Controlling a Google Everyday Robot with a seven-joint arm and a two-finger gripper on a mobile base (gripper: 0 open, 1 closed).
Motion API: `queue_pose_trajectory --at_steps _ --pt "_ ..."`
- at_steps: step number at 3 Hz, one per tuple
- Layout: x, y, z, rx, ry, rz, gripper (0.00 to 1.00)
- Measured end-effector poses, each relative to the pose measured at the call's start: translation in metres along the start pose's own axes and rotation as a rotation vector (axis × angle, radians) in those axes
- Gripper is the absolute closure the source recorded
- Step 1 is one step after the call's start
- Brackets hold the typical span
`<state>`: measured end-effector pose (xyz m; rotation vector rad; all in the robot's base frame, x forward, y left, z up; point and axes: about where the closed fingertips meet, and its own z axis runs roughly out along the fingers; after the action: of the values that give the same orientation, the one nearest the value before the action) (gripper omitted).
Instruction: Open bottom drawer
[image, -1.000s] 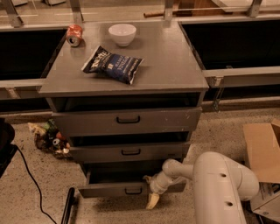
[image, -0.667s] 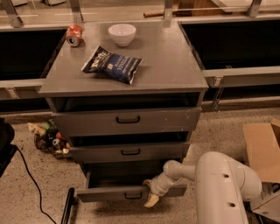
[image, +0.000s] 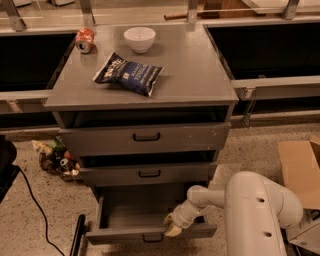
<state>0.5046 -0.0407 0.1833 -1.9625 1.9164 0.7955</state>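
Note:
The bottom drawer (image: 150, 233) of the grey cabinet stands pulled well out, its empty inside (image: 140, 207) showing. Its small black bar handle (image: 152, 239) sits at the centre of the front, near the frame's lower edge. My gripper (image: 172, 226) is at the top edge of the drawer front, just right of the handle, reaching from my white arm (image: 255, 210) at the lower right. The middle drawer (image: 149, 174) and the top drawer (image: 146, 137) above it are pushed in.
On the cabinet top lie a blue chip bag (image: 128, 74), a white bowl (image: 139, 39) and a red can (image: 85, 40). A pile of small items (image: 56, 157) lies on the floor at left, a black cable (image: 35, 205) runs there, and a cardboard box (image: 300, 170) stands at right.
The bottom drawer has slid further out toward the camera, and my gripper has moved with its front edge.

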Motion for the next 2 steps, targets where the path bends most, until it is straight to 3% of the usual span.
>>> queue_pose_trajectory --at_steps 1,2 --pt "-0.0002 0.0022 0.0012 -0.004 0.000 0.003 0.85" --pt "-0.0002 0.0022 0.0012 -0.004 0.000 0.003 0.61"
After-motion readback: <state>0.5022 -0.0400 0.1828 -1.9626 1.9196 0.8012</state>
